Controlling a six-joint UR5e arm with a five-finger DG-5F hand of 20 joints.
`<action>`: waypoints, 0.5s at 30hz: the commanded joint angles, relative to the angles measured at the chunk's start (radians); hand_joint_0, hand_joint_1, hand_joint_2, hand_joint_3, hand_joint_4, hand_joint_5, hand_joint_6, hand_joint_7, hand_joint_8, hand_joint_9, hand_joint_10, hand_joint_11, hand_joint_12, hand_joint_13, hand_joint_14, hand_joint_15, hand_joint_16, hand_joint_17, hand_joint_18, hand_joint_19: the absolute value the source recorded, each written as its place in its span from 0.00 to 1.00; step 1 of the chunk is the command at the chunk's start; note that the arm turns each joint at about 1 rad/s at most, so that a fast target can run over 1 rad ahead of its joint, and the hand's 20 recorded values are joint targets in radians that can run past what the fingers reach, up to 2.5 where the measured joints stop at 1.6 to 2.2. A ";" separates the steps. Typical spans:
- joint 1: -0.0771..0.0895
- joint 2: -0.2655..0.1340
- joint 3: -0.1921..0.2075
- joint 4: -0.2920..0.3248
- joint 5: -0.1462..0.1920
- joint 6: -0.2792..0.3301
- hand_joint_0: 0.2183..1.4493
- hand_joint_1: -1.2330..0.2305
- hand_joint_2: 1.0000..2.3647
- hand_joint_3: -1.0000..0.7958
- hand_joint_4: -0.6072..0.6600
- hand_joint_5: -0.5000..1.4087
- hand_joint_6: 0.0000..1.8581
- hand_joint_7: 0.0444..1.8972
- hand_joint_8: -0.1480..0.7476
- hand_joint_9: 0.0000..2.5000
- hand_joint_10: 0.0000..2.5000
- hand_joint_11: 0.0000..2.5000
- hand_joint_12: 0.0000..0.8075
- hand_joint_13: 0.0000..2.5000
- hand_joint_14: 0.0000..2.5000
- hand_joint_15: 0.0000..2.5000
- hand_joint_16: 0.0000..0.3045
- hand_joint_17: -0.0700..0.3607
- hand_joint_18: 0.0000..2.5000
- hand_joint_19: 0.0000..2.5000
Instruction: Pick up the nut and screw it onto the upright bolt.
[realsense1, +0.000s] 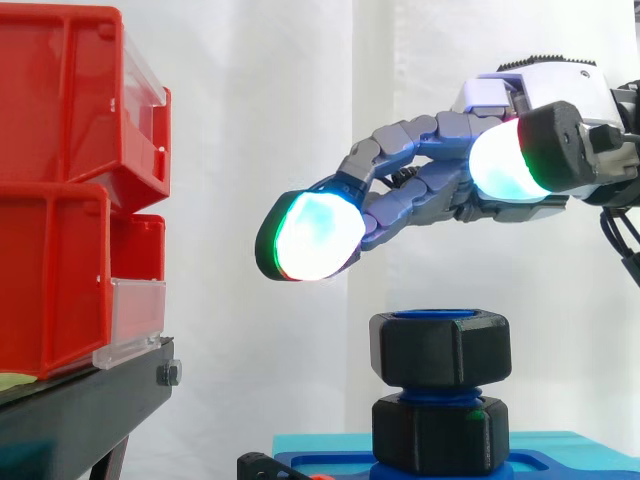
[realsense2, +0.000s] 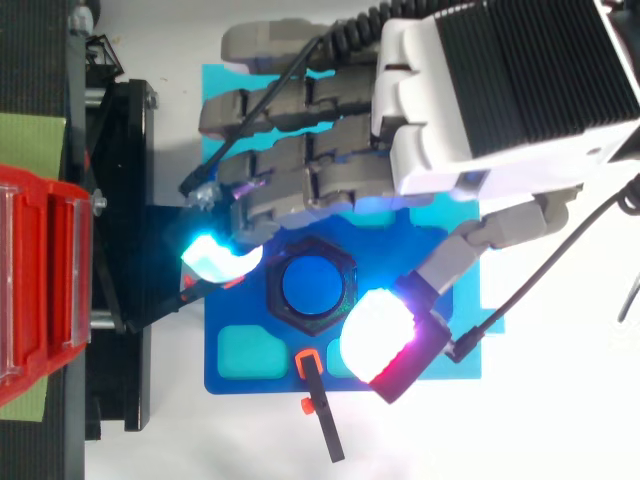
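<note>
Robotics lab test cell indicated. Work area backed by white curtain (realsense1: 300, 100). Red storage bins (realsense1: 60, 190) stacked on black stand (realsense1: 80, 410). Blue fixture plate (realsense2: 222, 300) with moulded pockets laid flat beside stand; orange-tipped black lever (realsense2: 322, 420) fitted at plate edge. Multi-fingered robot hand (realsense2: 300, 170) with glowing fingertip pads held above plate.

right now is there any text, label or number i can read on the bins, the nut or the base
None: no word, number or sign can be read on the red bins, their clear fronts, the nut, the blue base or the hand.
</note>
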 joint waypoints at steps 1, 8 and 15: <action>0.008 0.001 -0.001 -0.002 0.004 0.002 0.19 0.66 0.00 0.28 0.53 0.17 0.27 0.26 0.37 0.16 0.00 0.00 0.42 0.05 0.00 0.00 0.13 0.37 0.00 0.00; 0.016 0.001 -0.003 -0.015 0.004 0.002 0.19 0.66 0.00 0.28 0.53 0.17 0.27 0.27 0.37 0.15 0.00 0.00 0.42 0.05 0.00 0.00 0.13 0.37 0.00 0.00; 0.021 -0.001 -0.003 -0.022 0.004 0.000 0.19 0.66 0.00 0.28 0.54 0.17 0.27 0.27 0.38 0.15 0.00 0.00 0.42 0.05 0.00 0.00 0.13 0.37 0.00 0.00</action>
